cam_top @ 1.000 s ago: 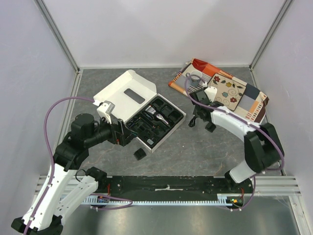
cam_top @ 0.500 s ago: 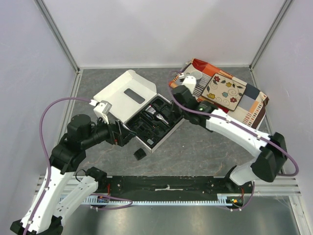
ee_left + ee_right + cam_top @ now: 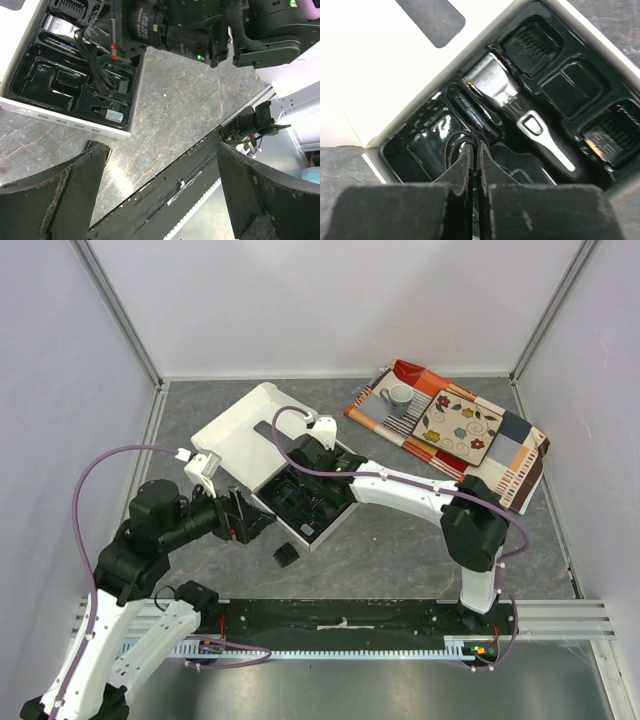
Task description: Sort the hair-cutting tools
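Sorting station, contents from left to right.

- Left gripper (image 3: 162, 155): jaws spread wide, holding nothing, hanging over the grey stone-patterned surface (image 3: 400, 540) just beside the box's near edge.
- Loose black comb attachment (image 3: 287, 554): lies alone on the surface, just outside the box.
- White cardboard box (image 3: 245, 430): lid folded back, black moulded tray (image 3: 415, 150) exposed.
- Hair clipper (image 3: 520, 107): black and silver, lying in the tray's long middle recess.
- Comb attachments (image 3: 532, 42) (image 3: 615, 132): seated in recesses beside the clipper.
- Black cable (image 3: 454, 145): hanging in a looped bundle from the right gripper, above the tray.
- Right gripper (image 3: 475, 147): jaws pressed together, holding the cable. Its arm covers part of the tray from above.
- Patchwork cloth (image 3: 510, 445): far right, well apart from the box, bearing a grey mug (image 3: 398, 396).
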You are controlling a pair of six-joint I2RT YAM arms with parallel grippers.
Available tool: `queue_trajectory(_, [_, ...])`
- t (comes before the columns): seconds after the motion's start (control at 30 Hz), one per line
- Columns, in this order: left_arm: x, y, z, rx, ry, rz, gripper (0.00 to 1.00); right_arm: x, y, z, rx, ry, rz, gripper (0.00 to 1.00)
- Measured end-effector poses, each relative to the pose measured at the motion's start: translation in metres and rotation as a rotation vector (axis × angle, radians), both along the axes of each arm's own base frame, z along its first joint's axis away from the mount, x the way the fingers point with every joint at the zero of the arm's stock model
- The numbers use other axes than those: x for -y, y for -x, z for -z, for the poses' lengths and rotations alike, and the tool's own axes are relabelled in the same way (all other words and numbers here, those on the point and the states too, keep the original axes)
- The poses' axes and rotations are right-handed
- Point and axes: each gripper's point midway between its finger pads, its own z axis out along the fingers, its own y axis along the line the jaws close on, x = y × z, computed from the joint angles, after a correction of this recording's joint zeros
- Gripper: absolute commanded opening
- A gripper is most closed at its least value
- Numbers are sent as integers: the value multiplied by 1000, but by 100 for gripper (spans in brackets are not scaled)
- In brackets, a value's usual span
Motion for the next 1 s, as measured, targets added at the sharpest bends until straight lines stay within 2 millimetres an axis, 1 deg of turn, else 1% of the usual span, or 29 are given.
queue_trajectory(0.17, [0, 2, 0, -1, 4, 0, 98, -26, -7, 2, 2, -69, 34, 0])
queue_trajectory(0.27, [-1, 4, -1, 4, 6, 0, 98, -40, -8, 9, -10, -103, 54, 0])
queue_trajectory(0.37, [-2, 6, -1, 6, 7, 0, 98, -49, -7, 19, -26, -120, 69, 0])
queue_trajectory(0.5, [-3, 8, 0, 2, 5, 0, 98, -56, -5, 33, -41, -122, 90, 0])
queue_trajectory(0.63, [-4, 9, 2, -4, 3, 1, 98, -59, -5, 43, -48, -126, 113, 0])
queue_trajectory(0.83, [-4, 10, 3, -9, 1, 4, 98, -62, -8, 50, -41, -131, 147, 0])
queue_trajectory(1.0, [-3, 10, 3, -9, 2, 5, 98, -61, -13, 49, -17, -127, 184, 0])
